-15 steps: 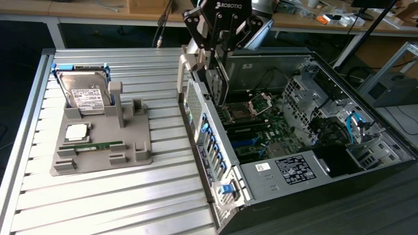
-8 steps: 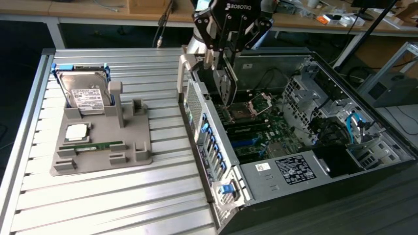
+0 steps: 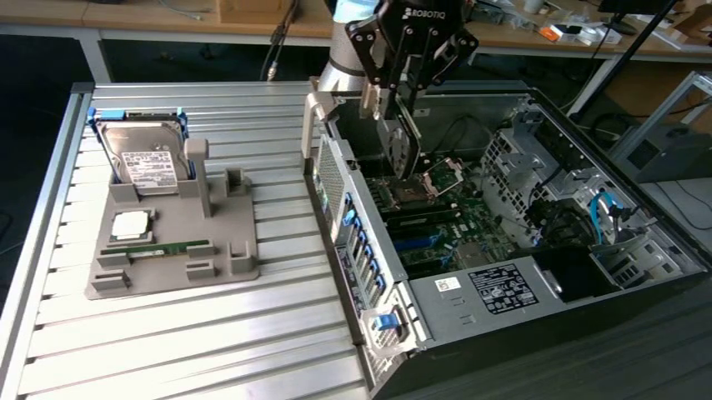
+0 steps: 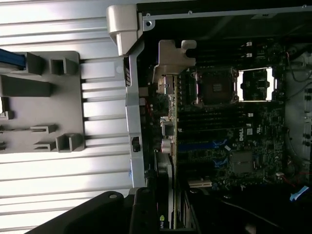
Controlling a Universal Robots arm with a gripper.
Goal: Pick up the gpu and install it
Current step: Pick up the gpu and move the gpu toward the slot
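**Gripper held the gpu on edge over the open computer case.**

The gripper (image 3: 398, 96) was clamped on the gpu (image 3: 405, 150). The card hung upright, long edge down, inside the open computer case (image 3: 368, 275), over the motherboard (image 3: 445, 225) and near the CPU socket (image 3: 403, 196). Whether its lower edge touched the board could not be told. In the wrist view the card (image 4: 163, 214) ran just inside the case's rear wall. On the counter (image 3: 223, 333), toward the exterior view's left, a grey holder (image 3: 228, 258) carried the hard drive (image 3: 150, 158), a RAM stick (image 3: 156, 248) and a processor chip (image 3: 130, 223).
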